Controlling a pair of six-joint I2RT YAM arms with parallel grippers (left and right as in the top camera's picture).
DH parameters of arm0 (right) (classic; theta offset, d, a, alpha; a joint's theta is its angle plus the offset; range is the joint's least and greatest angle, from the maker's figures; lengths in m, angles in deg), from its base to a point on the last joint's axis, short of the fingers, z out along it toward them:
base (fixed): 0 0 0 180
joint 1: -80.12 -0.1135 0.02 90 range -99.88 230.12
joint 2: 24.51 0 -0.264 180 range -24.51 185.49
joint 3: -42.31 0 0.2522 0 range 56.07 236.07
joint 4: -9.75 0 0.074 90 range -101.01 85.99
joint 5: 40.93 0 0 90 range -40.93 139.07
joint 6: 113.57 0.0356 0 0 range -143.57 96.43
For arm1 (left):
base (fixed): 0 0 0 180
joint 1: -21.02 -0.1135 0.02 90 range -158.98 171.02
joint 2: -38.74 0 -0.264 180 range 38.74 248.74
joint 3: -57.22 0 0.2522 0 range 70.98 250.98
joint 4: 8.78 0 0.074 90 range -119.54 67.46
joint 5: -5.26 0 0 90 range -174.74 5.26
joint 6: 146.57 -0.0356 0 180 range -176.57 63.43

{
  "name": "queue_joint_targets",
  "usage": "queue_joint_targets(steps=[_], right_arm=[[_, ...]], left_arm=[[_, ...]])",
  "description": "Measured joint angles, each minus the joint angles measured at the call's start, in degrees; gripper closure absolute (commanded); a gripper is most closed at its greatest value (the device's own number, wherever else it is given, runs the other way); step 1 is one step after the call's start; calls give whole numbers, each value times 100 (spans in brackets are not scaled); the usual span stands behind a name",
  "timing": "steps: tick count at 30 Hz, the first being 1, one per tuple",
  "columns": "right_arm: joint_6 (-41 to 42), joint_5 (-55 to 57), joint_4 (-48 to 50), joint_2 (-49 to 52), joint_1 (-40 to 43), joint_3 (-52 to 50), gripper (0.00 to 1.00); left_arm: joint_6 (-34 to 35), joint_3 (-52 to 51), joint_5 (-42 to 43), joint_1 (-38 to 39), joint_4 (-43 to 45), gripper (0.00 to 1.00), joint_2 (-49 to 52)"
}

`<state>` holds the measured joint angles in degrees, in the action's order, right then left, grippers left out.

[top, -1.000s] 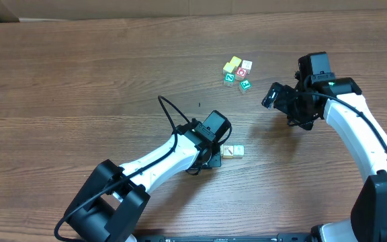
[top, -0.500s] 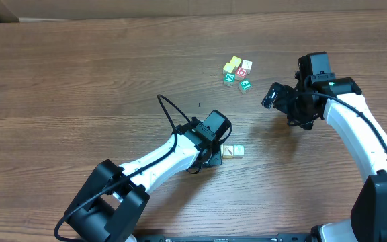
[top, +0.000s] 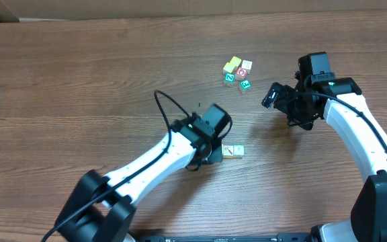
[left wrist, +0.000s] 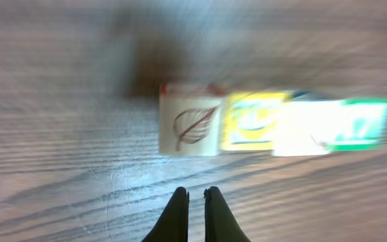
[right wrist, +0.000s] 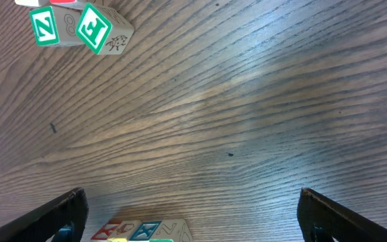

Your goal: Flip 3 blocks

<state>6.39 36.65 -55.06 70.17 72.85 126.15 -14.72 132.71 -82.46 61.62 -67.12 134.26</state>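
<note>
From left wrist only: leaf picture (left wrist: 195, 126) on blocks (left wrist: 274, 128)

Overhead: high, straight down, whole table (top: 79, 81). Left wrist: close on block row (left wrist: 247, 121). Right wrist: farther back.

White arms (top: 156, 158); black tapered fingers (left wrist: 177, 215)

The left wrist view is smeared by motion. The row of blocks (left wrist: 247, 124) shows a leaf drawing, a yellow face and a green edge, but no letter reads. From overhead, the left hand (top: 211, 156) lies mostly hidden beneath its own wrist, and the far cluster (top: 237, 72) is too small to read. In the right wrist view the bottom edge cuts that row of blocks (right wrist: 140, 232), and the top edge clips the white and red blocks.
</note>
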Motion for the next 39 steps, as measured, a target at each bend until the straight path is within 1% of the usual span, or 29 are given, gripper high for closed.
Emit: queue_joint_targets(steps=[4, 10, 16, 21, 24, 25, 27, 28, 33, 36, 39], right_arm=[[2, 0, 0, 0, 0, 2, 0], [0, 0, 0, 0, 0, 2, 0], [0, 0, 2, 0, 0, 2, 0], [2, -4, 2, 0, 0, 0, 0], [7, -140, -37, 0, 0, 2, 0], [7, -210, -79, 0, 0, 2, 2], [-17, -321, -98, 0, 0, 0, 70], [-2, -367, -94, 0, 0, 0, 96], [15, -433, -723, 0, 0, -2, 96], [2, -400, -992, 0, 0, -87, 96], [4, -385, -1001, 0, 0, -426, 96]], left_arm=[[-140, 328, -28, -225, -264, 96, -223], [-308, 352, -140, -634, -472, 96, -195], [-348, 352, -170, -750, -345, 96, 197], [-516, 352, -170, -776, -302, 96, 588], [-656, 352, -85, -942, -282, 96, 706], [-726, 352, -33, -1025, -269, 96, 715], [-892, 352, 151, -1220, -260, 96, 719], [-988, 352, 275, -1333, -267, 96, 719], [-1357, 352, 680, -1762, -431, 96, 726], [-1449, 352, 745, -1777, -461, 96, 726], [-1510, 352, 782, -1740, -450, 96, 726]])
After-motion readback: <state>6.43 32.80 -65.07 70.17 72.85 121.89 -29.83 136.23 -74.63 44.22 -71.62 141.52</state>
